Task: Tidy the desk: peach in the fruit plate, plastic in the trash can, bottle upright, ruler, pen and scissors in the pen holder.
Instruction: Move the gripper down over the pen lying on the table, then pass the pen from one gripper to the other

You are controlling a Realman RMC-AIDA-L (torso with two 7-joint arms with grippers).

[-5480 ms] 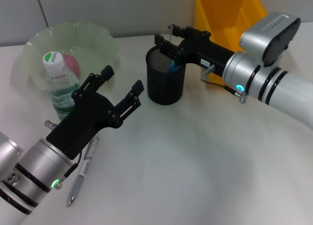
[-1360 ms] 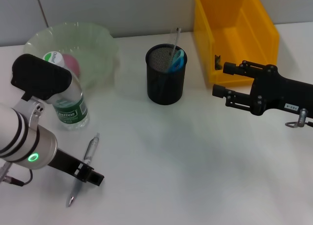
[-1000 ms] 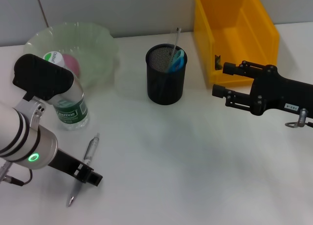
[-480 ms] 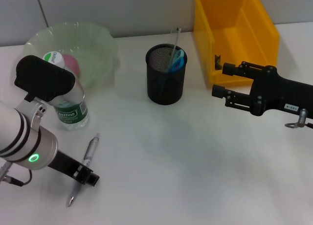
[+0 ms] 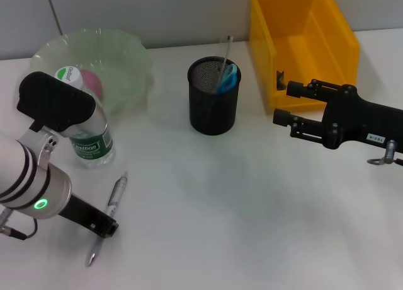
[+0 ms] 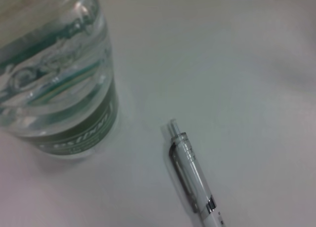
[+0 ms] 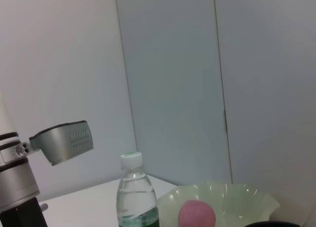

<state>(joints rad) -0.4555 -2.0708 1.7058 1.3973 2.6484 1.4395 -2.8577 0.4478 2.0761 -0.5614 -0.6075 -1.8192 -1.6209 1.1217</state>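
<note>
- Now only the pen lies loose, flat near the tabletop's front-left corner; the peach sits in the fruit plate by the back-left edge, the bottle stands upright just in front of that plate, and the scissors and a thin rod, probably the ruler, are in the pen holder mid-table.
- The left gripper sits low over the pen's middle; its fingers are hidden, so I cannot tell whether they are parted or closed on anything.
- Risk 1: the pen is slim and round; an off-centre pinch could roll it away or squirt it out.
- Risk 2: the bottle stands just beside the pen's cap end and close against the left arm's bulky housing; a swing or lift could topple it, undoing that step.
- The right gripper hovers beside the yellow bin, fingers spread and empty; both arms reaching for the holder could clash.
</note>
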